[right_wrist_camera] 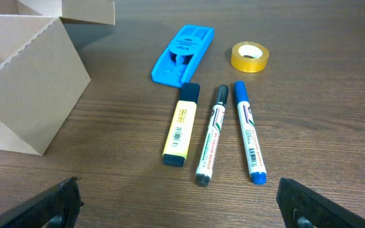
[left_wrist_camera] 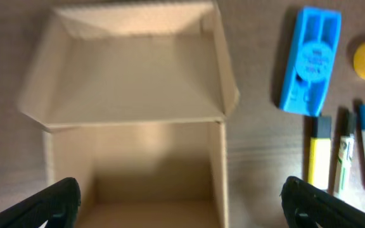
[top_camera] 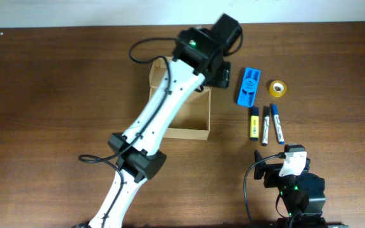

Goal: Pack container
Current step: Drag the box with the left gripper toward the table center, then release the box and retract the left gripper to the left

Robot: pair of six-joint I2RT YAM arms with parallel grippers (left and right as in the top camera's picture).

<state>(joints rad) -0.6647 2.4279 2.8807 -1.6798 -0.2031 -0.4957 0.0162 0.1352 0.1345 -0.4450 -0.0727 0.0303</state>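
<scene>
Box (top_camera: 192,113) sits left of centre on table (top_camera: 56,76), with its lid flap open and folded back on the far side. Left gripper (left_wrist_camera: 182,206) hangs over the box, jaws wide, nothing between them. Right gripper (right_wrist_camera: 182,206) is low near the front edge, jaws also wide, holding nothing, facing the markers. On the table right of the box: blue plastic piece (top_camera: 249,85) (maybe a case, hard to tell) with tape roll (top_camera: 278,88) beside it. Nearer the front, in a row side by side: yellow highlighter (top_camera: 255,122), black-capped marker (top_camera: 265,125), blue marker (top_camera: 277,123). All are apart from the box.
</scene>
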